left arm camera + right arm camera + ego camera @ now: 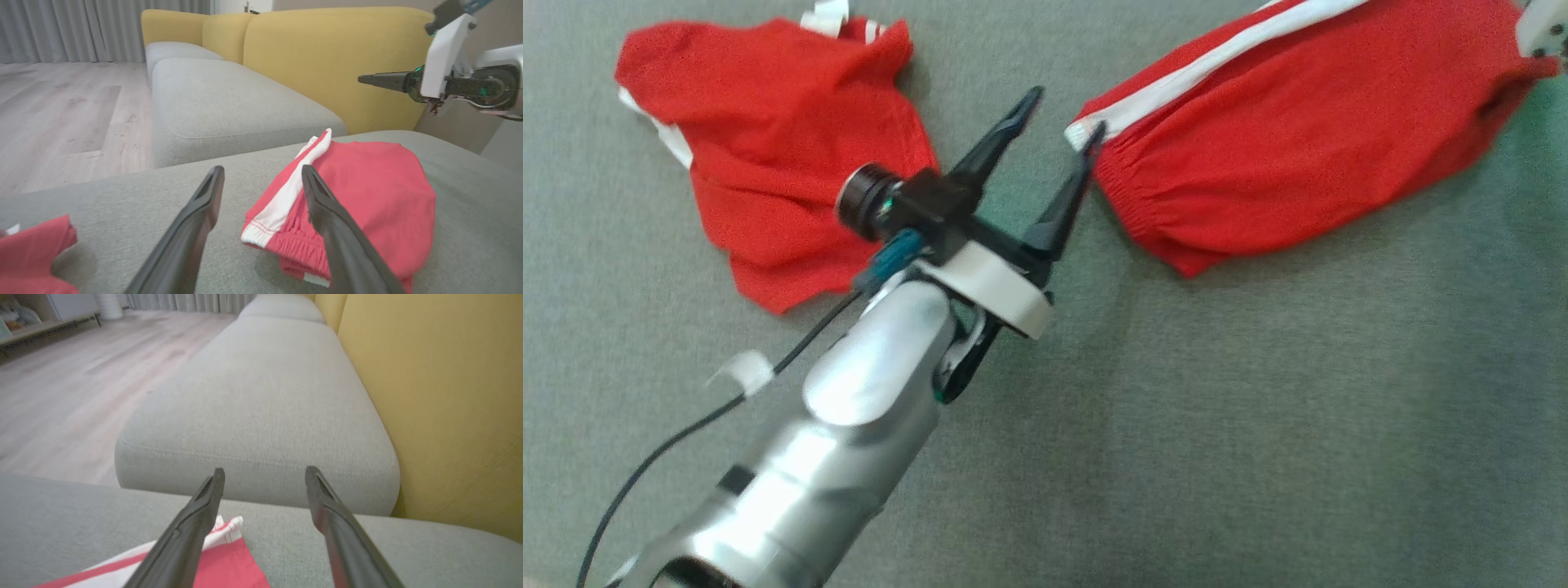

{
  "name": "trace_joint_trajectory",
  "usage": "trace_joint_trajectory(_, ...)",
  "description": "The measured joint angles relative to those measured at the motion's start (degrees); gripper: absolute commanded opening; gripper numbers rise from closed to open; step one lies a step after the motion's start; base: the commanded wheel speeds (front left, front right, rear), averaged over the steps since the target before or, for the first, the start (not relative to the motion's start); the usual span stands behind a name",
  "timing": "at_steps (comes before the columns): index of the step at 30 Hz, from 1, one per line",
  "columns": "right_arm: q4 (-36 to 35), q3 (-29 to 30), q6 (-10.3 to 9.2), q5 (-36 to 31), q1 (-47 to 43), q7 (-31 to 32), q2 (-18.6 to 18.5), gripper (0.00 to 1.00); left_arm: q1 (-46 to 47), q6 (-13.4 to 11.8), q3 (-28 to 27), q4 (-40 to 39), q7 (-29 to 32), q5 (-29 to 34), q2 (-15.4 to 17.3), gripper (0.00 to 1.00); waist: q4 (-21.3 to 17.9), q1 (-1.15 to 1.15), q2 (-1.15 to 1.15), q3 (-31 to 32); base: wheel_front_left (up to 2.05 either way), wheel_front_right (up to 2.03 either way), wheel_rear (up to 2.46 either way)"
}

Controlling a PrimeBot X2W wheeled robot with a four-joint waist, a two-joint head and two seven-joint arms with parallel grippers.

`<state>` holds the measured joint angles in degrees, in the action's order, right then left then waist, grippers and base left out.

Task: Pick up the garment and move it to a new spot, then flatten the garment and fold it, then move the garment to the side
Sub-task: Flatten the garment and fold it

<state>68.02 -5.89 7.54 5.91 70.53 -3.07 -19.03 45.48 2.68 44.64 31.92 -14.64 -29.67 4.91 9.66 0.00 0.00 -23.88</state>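
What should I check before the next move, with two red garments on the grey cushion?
1. Left fingers open: ok.
2. Right fingers open: ok.
3. Nothing held by either arm: ok.
4. Left garment flat: not ok, crumpled.
5. Right garment neatly folded: cannot tell.
6. Garments apart: ok, bare cushion lies between them.
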Motion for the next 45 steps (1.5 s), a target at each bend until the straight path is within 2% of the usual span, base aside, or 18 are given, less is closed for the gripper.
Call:
trace_joint_trajectory(5,-1.6,-1.8,0.0,4.8,-2.0,-5.7,1.9,1.0,-4.3,-1.9,-6.2,-3.7,0.0,0.0,2.2,1.0,-1.7,-0.01,0.0,4.2,0.0,0.0,0.0)
trace_joint_trajectory(9,-5.5,-3.5,0.0,9.3,-8.2,-9.4,3.0,1.0,-7.6,-3.1,-10.6,-8.0,0.0,1.9,4.2,1.0,-3.2,-0.01,0.0,7.8,0.0,0.0,0.0)
trace_joint_trajectory(16,-16.2,-4.8,0.0,16.6,-23.2,-10.9,4.0,1.0,-17.4,-3.8,-16.4,-13.2,-0.1,2.5,5.4,1.0,-5.8,-0.01,0.0,14.0,0.0,0.0,0.0)
trace_joint_trajectory(21,-22.1,-3.4,0.0,18.3,-32.2,-11.1,5.2,1.0,-24.9,-3.7,-19.7,-15.5,-0.1,2.5,5.7,1.0,-7.3,-0.01,0.0,17.4,0.0,0.0,0.0)
trace_joint_trajectory(26,-28.5,-1.8,0.0,17.6,-44.2,-11.1,7.5,1.0,-33.7,-3.6,-23.3,-18.2,-0.1,3.6,5.3,1.0,-8.9,-0.01,0.0,20.6,0.0,0.0,0.0)
trace_joint_trajectory(34,-39.0,1.9,0.0,14.1,-57.0,-7.5,11.8,1.0,-41.6,-2.1,-28.3,-19.5,-0.1,5.5,1.8,1.0,-10.8,-0.01,0.0,21.9,0.0,0.0,0.0)
trace_joint_trajectory(39,-44.4,3.7,0.0,11.7,-60.2,-4.8,13.1,1.0,-42.0,-0.4,-29.7,-19.6,-0.1,7.4,0.8,1.0,-10.8,0.0,0.0,21.2,0.0,0.0,0.0)
trace_joint_trajectory(45,-48.8,5.7,0.0,9.1,-57.7,0.0,13.2,1.0,-39.2,1.2,-29.6,-19.1,-0.1,9.8,0.1,1.0,-10.0,0.01,0.0,18.2,0.0,0.0,0.0)
